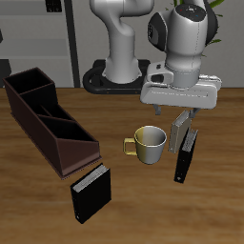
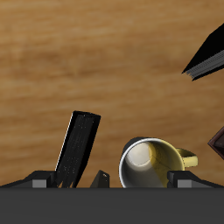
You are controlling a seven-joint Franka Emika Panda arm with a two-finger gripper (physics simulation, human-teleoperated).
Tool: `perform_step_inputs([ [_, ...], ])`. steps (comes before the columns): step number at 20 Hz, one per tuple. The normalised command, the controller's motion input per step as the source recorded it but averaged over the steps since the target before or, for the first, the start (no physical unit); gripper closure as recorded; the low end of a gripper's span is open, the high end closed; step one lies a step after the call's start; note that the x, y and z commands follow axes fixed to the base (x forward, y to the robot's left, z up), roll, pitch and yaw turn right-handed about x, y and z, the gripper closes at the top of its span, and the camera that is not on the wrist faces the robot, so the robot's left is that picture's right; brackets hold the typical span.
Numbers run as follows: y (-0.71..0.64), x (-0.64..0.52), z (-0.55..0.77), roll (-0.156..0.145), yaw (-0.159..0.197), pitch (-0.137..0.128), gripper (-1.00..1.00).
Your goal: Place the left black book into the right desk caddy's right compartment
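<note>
Exterior view: gripper (image 1: 183,118) hovering above the right black book, standing on the desk (image 1: 38,205) beside the mug (image 1: 149,143); jaws apparently spread, partly hidden; descending squarely astride its thin spine is advisable.

White-grey rounded arm segments (image 1: 186,33), dark joint bands, pale flat tool (image 1: 181,116), dark base

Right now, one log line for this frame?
phase: approach | gripper: above black book, holding nothing | book: upright beside mug | caddy: book not in yet
</note>
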Motion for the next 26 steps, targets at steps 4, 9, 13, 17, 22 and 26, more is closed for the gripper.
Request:
perform_step_inputs([
  [4,0.05,0.04,-0.19,0.006,-0.023,0.015,-1.0],
  [9,0.12,0.01,-0.15,0.013,0.009,-0.027,-1.0],
  [13,0.25,-0.03,-0.23,0.028,0.014,0.028,-1.0],
  [17,0.25,-0.07,-0.1,0.047,0.019,-0.011,-1.0],
  [22,0.04,0.02,-0.06,0.008,-0.01,0.004,-1.0],
  [26,0.05,0.03,-0.16,0.006,-0.018,0.019,-1.0],
])
